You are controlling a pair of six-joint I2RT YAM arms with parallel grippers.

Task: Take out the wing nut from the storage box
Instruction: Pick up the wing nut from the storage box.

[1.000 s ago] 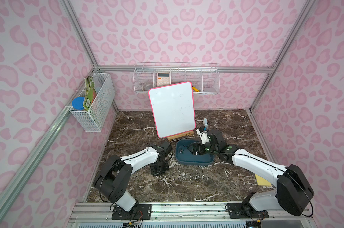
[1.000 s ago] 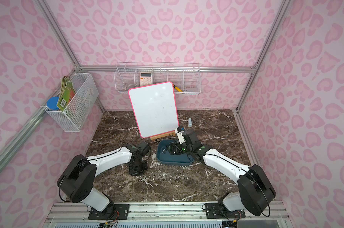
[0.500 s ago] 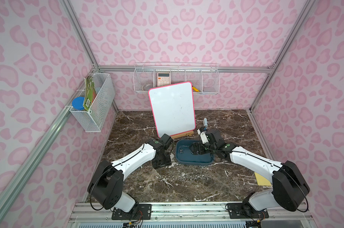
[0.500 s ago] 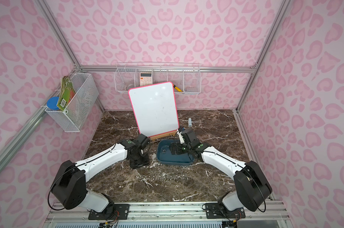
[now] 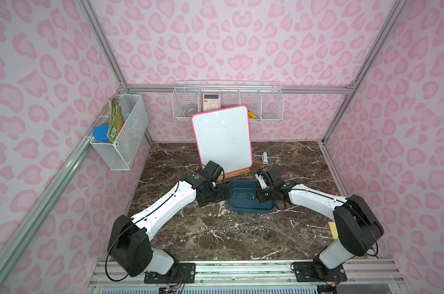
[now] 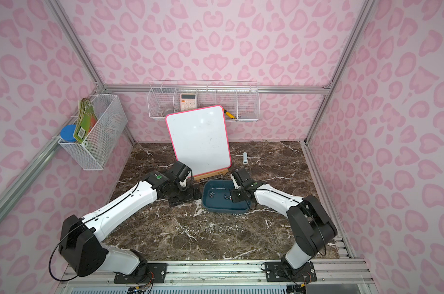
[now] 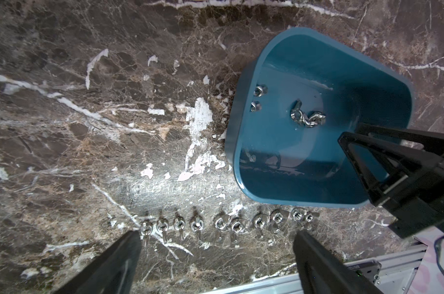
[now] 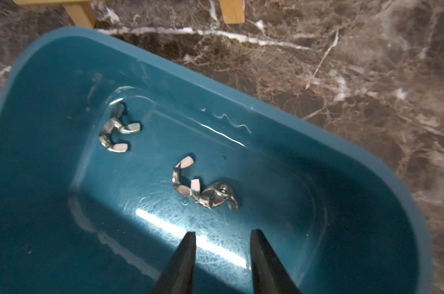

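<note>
The left gripper (image 7: 217, 233) stands wide and empty over the table (image 5: 292, 157), just left of the box (image 8: 292, 229). The right gripper (image 8: 223, 231) is narrowed to a slim gap with nothing in it, its tips low inside the box's right end and aimed at the nearest wing nut (image 8: 218, 193). That small gap likely suits so small a part, and the left arm seems parked aside to leave room.

The table is a dark brown marble-look slab, white-veined and chipped in places. At its middle a glossy whiteboard (image 5: 222, 140) with a pink rim leans on a wooden stand (image 5: 237, 173).

Just near of the stand sits the box, of smooth teal plastic with rounded corners, a rolled rim and a scuffed, shiny floor.

Nearer still, a row (image 7: 223, 224) of nuts lies on the bare table, probably ones already taken out.

Inside the box, bright metal nuts lie in two small clusters. Each has a threaded hub with two flat ears. The ears of the target cluster touch, so one pinch may drag a neighbour.
</note>
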